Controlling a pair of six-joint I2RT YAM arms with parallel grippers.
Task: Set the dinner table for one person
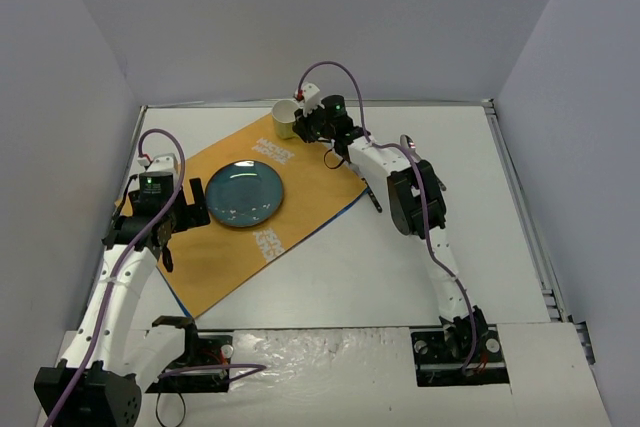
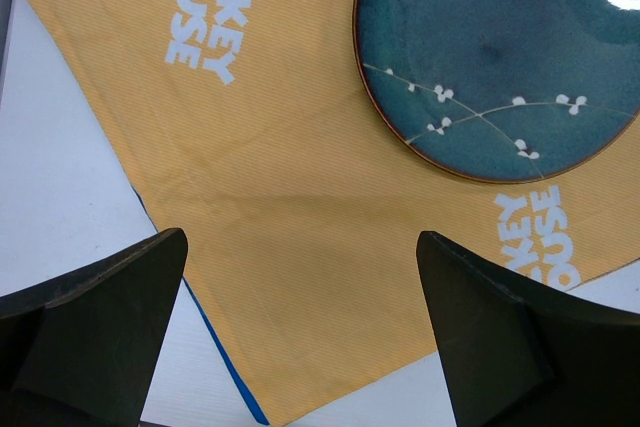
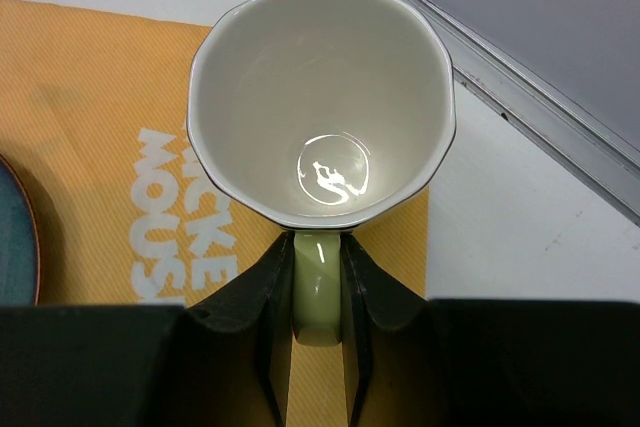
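My right gripper (image 3: pixel 316 247) is pinched narrowly on the handle of the pale cup (image 3: pixel 320 97), upright over the far corner of the orange placemat (image 3: pixel 90 127) on the white surface (image 1: pixel 400 277), beyond the blue plate (image 1: pixel 244 193). I should keep it level and release only once it is seated; whether its base rests down I cannot tell. My left gripper (image 2: pixel 300 237) hangs wide open, empty.
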